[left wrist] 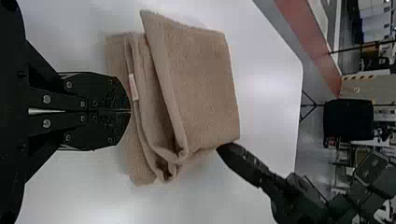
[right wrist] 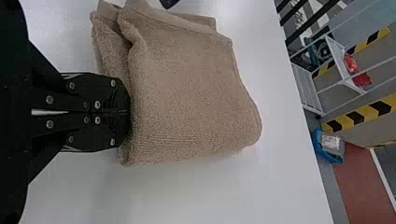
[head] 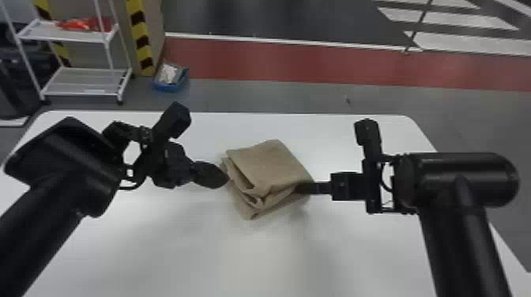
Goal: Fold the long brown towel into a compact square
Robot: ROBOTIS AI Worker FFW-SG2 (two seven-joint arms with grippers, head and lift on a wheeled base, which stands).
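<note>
Mid-table, the brown towel (head: 272, 166) is lying in a thick, folded pad on the white table (head: 158, 245). Its fabric is looking matte & nubby, w/ a fine ribbed weave running across the top layer & a narrow hem along the edge. Shape-wise it's forming a rough, slightly skewed square w/ rounded corners; the top panel is sitting as a flat flap, while the layers under it are stacking unevenly & gaping a bit along the L & near sides. A small pale tag (left wrist: 134, 86) is showing on one of those layers. The tabletop is looking smooth & hard, w/ a soft sheen.

Re position: the towel is lying btwn the two claws. L gripper (head: 222, 177) is hovering just beside the towel's L edge, its dark, flat, blunt-ended fingers pressing together; can't tell if they're touching cloth. In the L wrist view, L gripper (left wrist: 130, 111) is pointing at the layered side, tips meeting w/ bare metal-to-metal closeness.

R gripper (head: 303, 188) is reaching the towel's R side, low along the folds, tips right up against the cloth. In the R wrist view, R gripper (right wrist: 129, 112) is clenching too, fingers meeting along a straight seam; can't tell if a bit of fabric is getting nipped btwn them.
</note>
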